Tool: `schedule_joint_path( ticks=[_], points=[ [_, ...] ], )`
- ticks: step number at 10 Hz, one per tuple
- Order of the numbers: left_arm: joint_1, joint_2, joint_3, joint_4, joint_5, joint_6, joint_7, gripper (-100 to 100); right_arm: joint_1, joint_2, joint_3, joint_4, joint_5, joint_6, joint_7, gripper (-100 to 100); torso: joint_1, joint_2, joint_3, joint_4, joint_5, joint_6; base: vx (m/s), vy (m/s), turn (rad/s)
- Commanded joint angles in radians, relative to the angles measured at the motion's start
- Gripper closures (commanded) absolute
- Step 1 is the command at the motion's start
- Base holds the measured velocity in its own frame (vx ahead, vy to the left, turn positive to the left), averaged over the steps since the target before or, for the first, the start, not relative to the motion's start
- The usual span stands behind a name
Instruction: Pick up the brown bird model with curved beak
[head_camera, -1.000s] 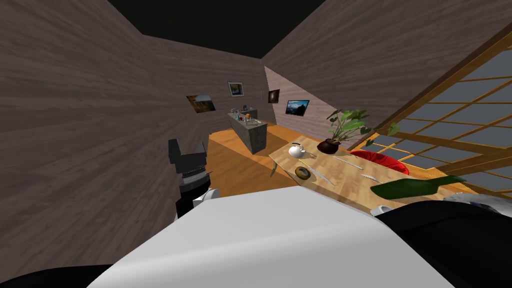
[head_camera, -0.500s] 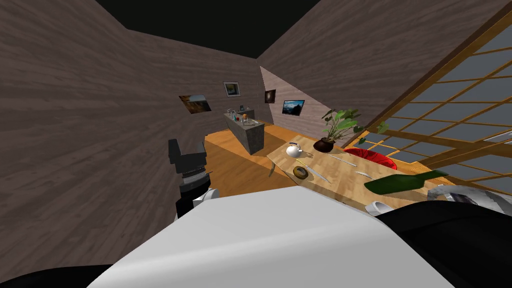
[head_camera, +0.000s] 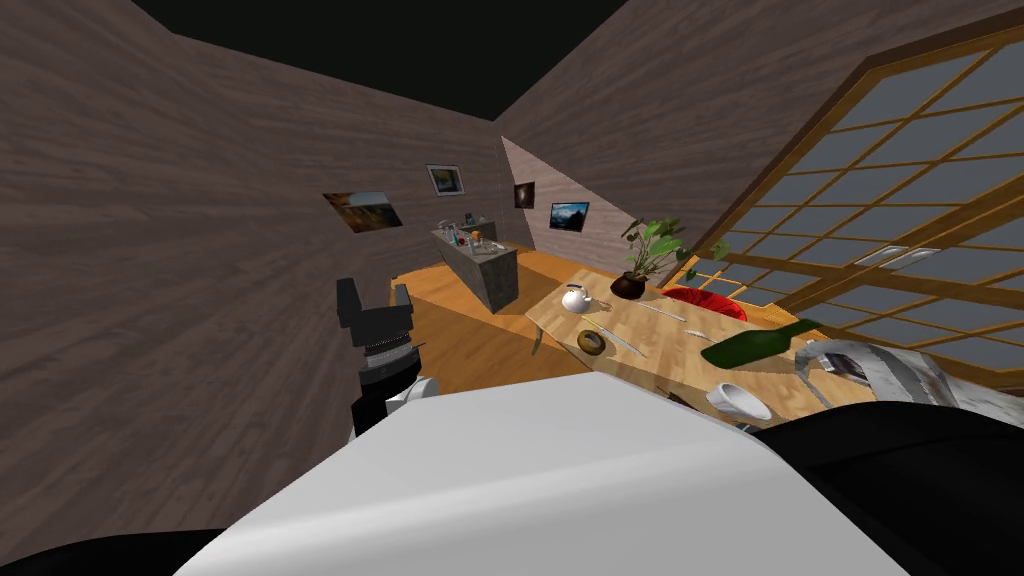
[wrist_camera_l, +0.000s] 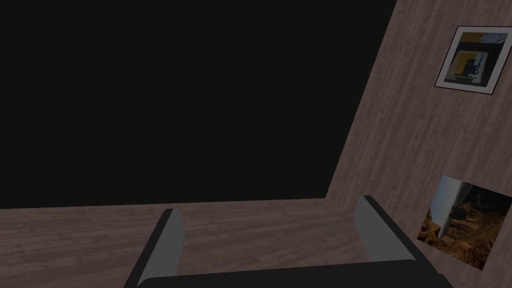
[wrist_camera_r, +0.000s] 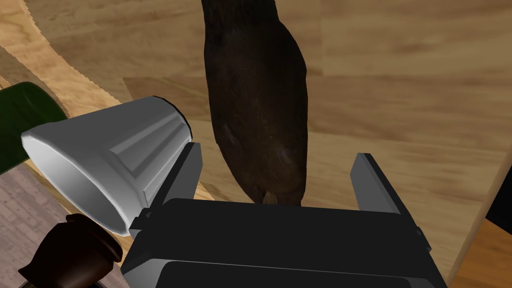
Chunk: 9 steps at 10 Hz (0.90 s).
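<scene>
Robot has swung right since earlier frame, bringing white cup (head_camera: 738, 402) further into head view. Brown bird (wrist_camera_r: 257, 100) lies on wooden surface (head_camera: 665, 365), dark body between right gripper (wrist_camera_r: 277, 155) fingers (wrist_camera_r: 186, 170), which stand released, clear of it. Cup upright just beside one finger; green bottle (head_camera: 755, 343) near it. Left gripper (wrist_camera_l: 270, 215) raised at left, fingers spread.

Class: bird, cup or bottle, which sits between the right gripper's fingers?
The brown bird model, between the right gripper's open fingers; the white cup lies outside one finger, the green bottle beyond it.
</scene>
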Motion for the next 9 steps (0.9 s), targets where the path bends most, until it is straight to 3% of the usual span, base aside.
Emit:
schedule_joint_path(
  ticks=[1,2,3,6,7,9],
  points=[
    [0.0,0.0,0.0,0.0,0.0,0.0,0.0,0,0.001,0.002,-0.006,-0.006,0.05,0.001,-0.004,-100,0.0,0.0,0.0,0.0,0.0,0.0,0.031,-0.007,0.028],
    [0.0,0.0,0.0,0.0,0.0,0.0,0.0,0,0.001,0.002,-0.006,-0.006,0.07,0.001,-0.004,-100,0.0,0.001,0.001,0.0,0.0,0.0,0.005,-0.007,0.024],
    [0.0,0.0,0.0,0.0,0.0,0.0,0.0,0,-0.025,0.008,-0.032,-0.012,0.105,-0.008,-0.043,-100,0.0,0.003,0.002,0.001,0.0,0.0,0.053,-0.025,-0.354],
    [0.0,0.0,0.0,0.0,0.0,0.0,0.0,0,-0.025,0.008,-0.032,-0.012,0.176,-0.008,-0.043,-100,-0.001,0.001,0.001,0.001,-0.001,-0.001,0.031,-0.002,-0.042],
    [0.0,0.0,0.0,0.0,0.0,0.0,0.0,0,-0.051,0.014,-0.057,-0.018,0.215,-0.016,-0.081,-100,-0.002,0.002,0.001,0.001,-0.001,-0.001,0.044,-0.014,-0.298],
    [0.0,0.0,0.0,0.0,0.0,0.0,0.0,0,-0.051,0.014,-0.057,-0.018,0.273,-0.016,-0.081,-100,-0.003,0.0,0.0,0.0,-0.002,0.0,0.049,-0.004,-0.103]
  ],
)
